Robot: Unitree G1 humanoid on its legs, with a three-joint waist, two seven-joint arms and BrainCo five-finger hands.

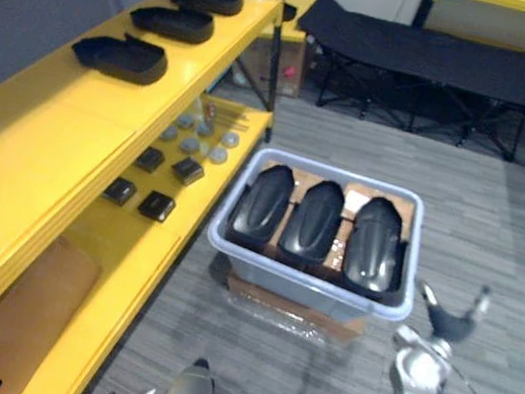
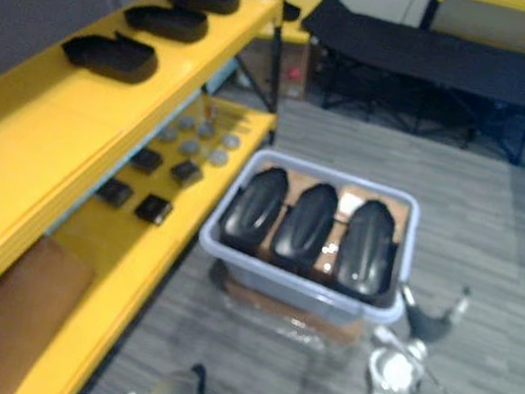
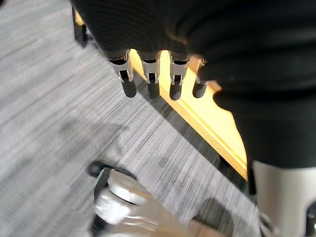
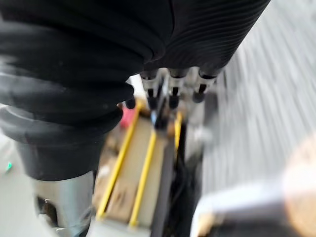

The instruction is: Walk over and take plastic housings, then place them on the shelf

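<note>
Three black plastic housings (image 1: 318, 220) lie side by side in a grey bin (image 1: 299, 281) on the carpet (image 1: 498, 224), beside the yellow shelf (image 1: 62, 140). Three further housings (image 1: 122, 57) rest on its top level. My right robot hand (image 1: 449, 325) is just beside the bin's near corner, fingers spread and empty. My left robot hand (image 3: 151, 81) hangs low, fingers relaxed, holding nothing.

Bright, even light, perhaps overhead, puts soft glare on the housings (image 1: 318, 221).
</note>
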